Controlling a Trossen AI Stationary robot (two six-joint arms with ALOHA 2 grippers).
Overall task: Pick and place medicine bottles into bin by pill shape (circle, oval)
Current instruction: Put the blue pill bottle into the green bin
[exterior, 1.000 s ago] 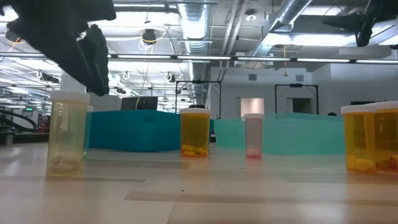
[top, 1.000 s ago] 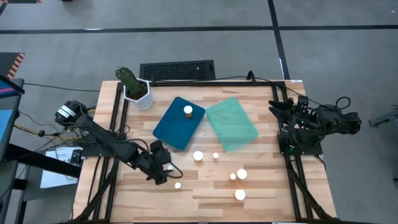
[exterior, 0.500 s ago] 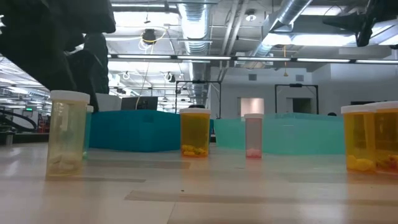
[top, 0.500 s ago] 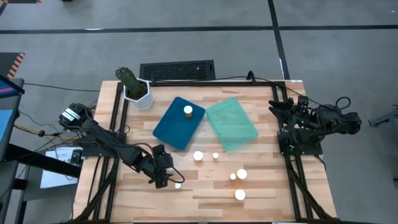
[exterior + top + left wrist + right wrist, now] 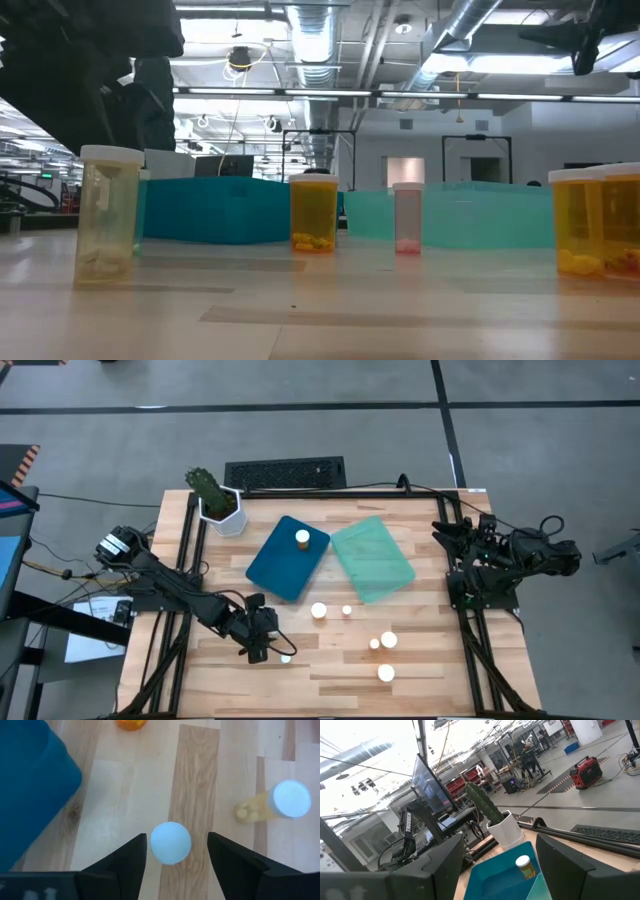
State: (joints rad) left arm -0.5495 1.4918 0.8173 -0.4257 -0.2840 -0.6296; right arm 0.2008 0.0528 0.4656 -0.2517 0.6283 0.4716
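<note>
Hovering over the tabletop's (image 5: pixel 330 665) near edge, the left gripper (image 5: pixel 172 851) is part open either side of 1 upright, white-capped bottle (image 5: pixel 170 842), its axis vertical. Only the low view shows a sliver of this bottle's (image 5: pixel 107 215) green body. Farther back, the blue tray (image 5: pixel 282 565) holds 1 bottle. The right gripper (image 5: pixel 497 857), open, waits at the right edge.

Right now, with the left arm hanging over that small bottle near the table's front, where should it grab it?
Around the round white cap or the body just below, coming straight down. The small bottle stands upright and apart from its neighbours, and the left gripper already has its open fingers on either side of the cap, so closing there should hold it squarely.
</note>
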